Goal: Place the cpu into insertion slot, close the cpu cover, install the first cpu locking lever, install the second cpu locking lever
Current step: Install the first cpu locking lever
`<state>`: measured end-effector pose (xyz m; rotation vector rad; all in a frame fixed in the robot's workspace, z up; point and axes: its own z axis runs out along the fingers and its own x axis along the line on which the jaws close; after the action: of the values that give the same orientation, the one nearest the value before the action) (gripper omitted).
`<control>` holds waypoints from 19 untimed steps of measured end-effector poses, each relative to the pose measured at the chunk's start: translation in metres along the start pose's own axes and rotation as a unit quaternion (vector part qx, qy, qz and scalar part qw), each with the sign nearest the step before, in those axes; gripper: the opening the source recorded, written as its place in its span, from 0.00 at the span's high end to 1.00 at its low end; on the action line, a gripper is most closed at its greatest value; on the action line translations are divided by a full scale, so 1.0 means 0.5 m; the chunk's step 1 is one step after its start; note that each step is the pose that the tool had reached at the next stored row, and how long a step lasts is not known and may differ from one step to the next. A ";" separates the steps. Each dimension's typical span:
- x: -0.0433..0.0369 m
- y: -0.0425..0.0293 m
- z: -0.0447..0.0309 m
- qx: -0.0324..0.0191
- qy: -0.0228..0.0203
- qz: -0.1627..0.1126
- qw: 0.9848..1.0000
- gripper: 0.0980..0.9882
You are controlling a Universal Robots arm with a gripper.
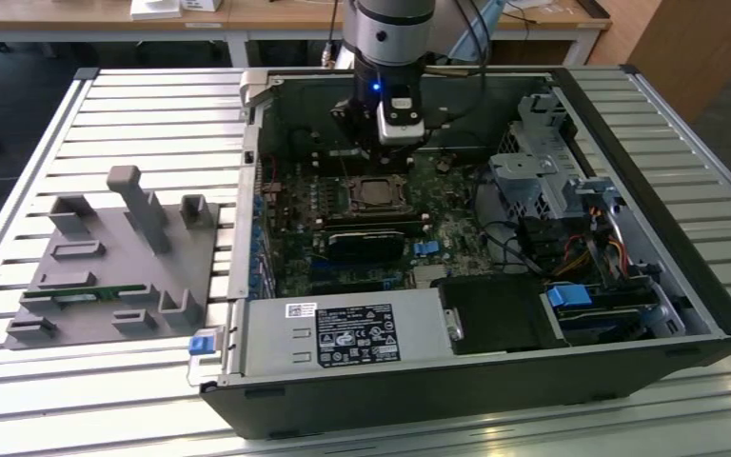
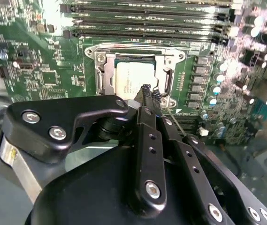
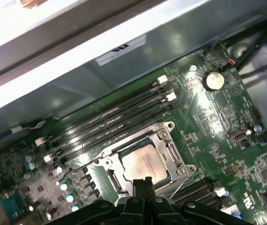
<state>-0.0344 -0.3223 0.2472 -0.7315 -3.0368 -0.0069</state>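
cpu: one
cpu cover: one
memory slots: more than four
coin battery: one
gripper: one
computer case: one
power supply: one
grey fixture block: one

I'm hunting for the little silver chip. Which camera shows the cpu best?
The first wrist view: the cpu lies almost whole in sight, with the tool covering just one edge. In the second wrist view the tool hides more of it. In the exterior view it is a small, far-off square.
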 end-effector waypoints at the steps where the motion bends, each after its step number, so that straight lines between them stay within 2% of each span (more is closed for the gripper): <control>1: 0.000 0.000 0.000 0.000 0.000 -0.007 1.000 0.99; 8: 0.000 0.000 0.000 0.001 0.000 -0.055 0.998 0.99; 15: 0.000 0.000 0.000 0.002 0.000 -0.094 0.996 0.99; 19: 0.000 -0.001 0.001 0.002 0.000 -0.115 0.993 0.99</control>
<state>-0.0344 -0.3227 0.2469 -0.3772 -3.1015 -0.0041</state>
